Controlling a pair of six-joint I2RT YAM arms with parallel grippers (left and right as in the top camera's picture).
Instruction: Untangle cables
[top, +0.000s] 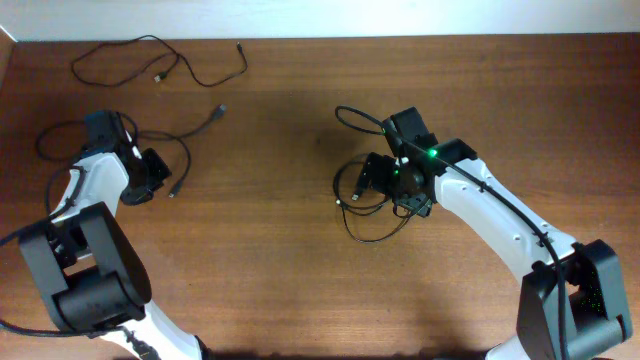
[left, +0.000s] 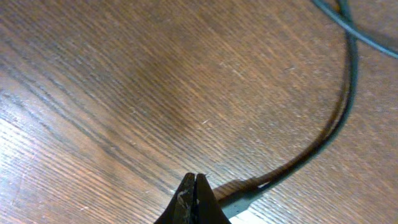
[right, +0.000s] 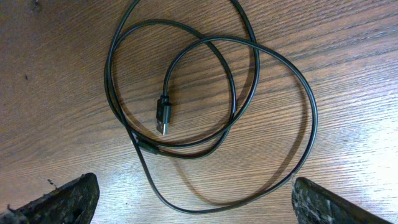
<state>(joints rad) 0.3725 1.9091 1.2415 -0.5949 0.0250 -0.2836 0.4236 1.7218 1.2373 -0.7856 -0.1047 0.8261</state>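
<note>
Three thin black cables lie apart on the wooden table. One cable (top: 241, 48) sprawls at the far left. A second cable (top: 205, 122) curves around my left gripper (top: 150, 177). In the left wrist view this gripper (left: 195, 186) is shut with nothing between its jaws, and the cable's plug end (left: 239, 198) lies just right of the tips. The third cable is a loose coil (top: 350, 228) under my right gripper (top: 382, 180). In the right wrist view the coil and its plug (right: 163, 117) lie ahead of the wide-open right gripper (right: 196, 208), whose fingers (right: 68, 200) straddle the nearest loop.
The brown wooden table (top: 300, 280) fills all views. Thicker black wiring from the left arm loops near the table's left edge (top: 45, 140). Both arm bases stand at the near edge, left (top: 85, 270) and right (top: 575, 300).
</note>
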